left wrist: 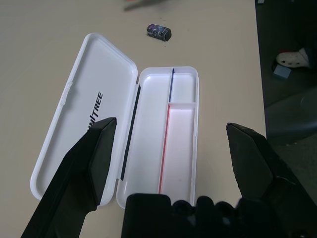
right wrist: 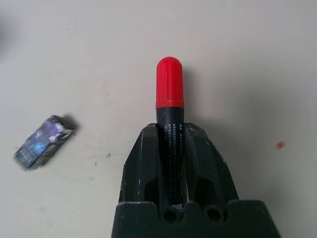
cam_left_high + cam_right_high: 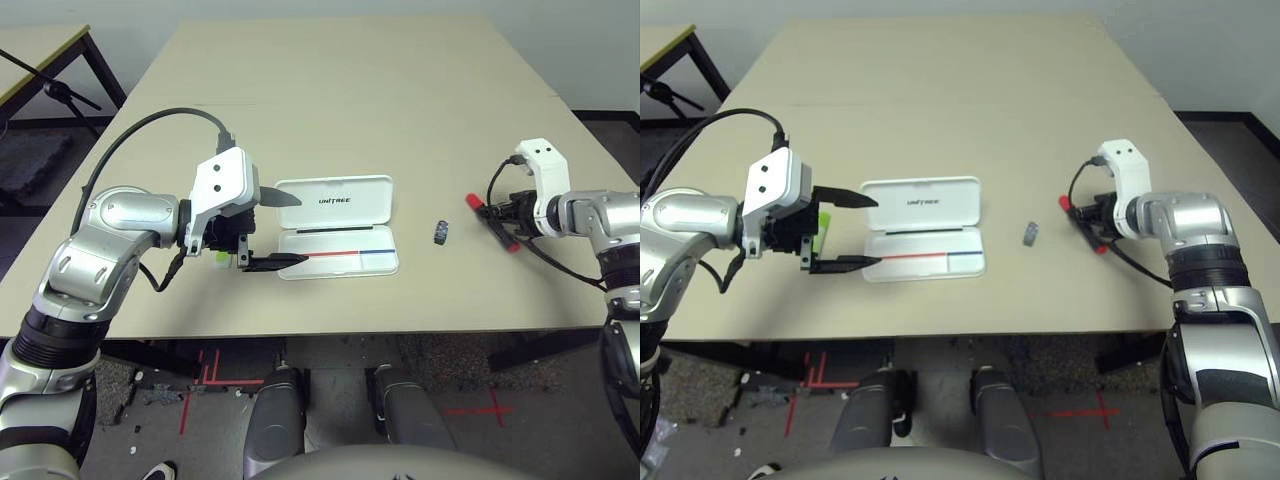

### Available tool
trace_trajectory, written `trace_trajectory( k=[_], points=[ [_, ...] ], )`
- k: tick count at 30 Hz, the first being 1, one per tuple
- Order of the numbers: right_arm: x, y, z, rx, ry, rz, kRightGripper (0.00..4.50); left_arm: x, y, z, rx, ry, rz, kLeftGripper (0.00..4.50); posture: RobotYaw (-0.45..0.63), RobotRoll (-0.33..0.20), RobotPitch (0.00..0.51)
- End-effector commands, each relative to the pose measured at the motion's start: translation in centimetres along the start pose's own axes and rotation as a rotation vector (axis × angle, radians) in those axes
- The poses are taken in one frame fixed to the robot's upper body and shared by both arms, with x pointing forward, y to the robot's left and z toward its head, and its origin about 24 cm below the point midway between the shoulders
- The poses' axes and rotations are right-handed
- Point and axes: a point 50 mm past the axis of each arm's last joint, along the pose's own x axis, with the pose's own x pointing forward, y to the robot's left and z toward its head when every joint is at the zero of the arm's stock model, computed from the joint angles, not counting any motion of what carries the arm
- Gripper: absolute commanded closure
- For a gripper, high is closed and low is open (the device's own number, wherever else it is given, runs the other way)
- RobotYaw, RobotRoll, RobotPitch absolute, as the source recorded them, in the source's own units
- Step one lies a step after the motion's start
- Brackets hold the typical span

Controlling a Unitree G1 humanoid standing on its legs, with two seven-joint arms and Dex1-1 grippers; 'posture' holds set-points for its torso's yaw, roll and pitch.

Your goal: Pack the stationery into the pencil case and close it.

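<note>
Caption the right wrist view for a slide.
Right gripper shut on the marker, small block lying beside it.

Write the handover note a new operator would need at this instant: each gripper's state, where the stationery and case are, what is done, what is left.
Left gripper: open, empty, at the left end of the pencil case.
Right gripper: shut on the red marker, to the right of the case.
Pencil case: open flat on the table, lid back, all compartments empty.
Small dark block: on the table between case and marker.
Green highlighter: on the table beside the left gripper.
Done: case opened, marker gripped.
Left: put in all three items, close the lid.
</note>
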Motion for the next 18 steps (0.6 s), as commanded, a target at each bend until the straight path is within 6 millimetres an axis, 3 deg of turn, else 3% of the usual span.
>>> trace_trajectory(
  k=[1, 3, 9, 18],
  points=[
    [-1.0, 1.7, 2.2, -0.246, -0.087, 0.139, 4.03, -0.1, 0.0, -0.1, 0.009, 0.022, -0.004, 0.00, -0.03, 0.000, 0.093],
    [-1.9, 3.2, 2.7, -0.419, -0.102, 0.270, 4.03, -0.1, 0.0, -0.1, 0.007, 0.027, -0.002, 0.00, -0.02, 0.000, 0.094],
    [-3.1, 5.7, 3.9, -0.601, -0.098, 0.459, 4.03, -0.4, 0.0, -0.4, 0.004, 0.048, 0.003, 0.00, -0.02, 0.000, 0.097],
    [-1.2, 10.6, 5.4, -0.766, -0.126, 0.634, 4.03, -1.0, -0.3, -1.4, -0.010, 0.139, -0.001, 0.00, 0.00, 0.000, 0.102]
  ],
)
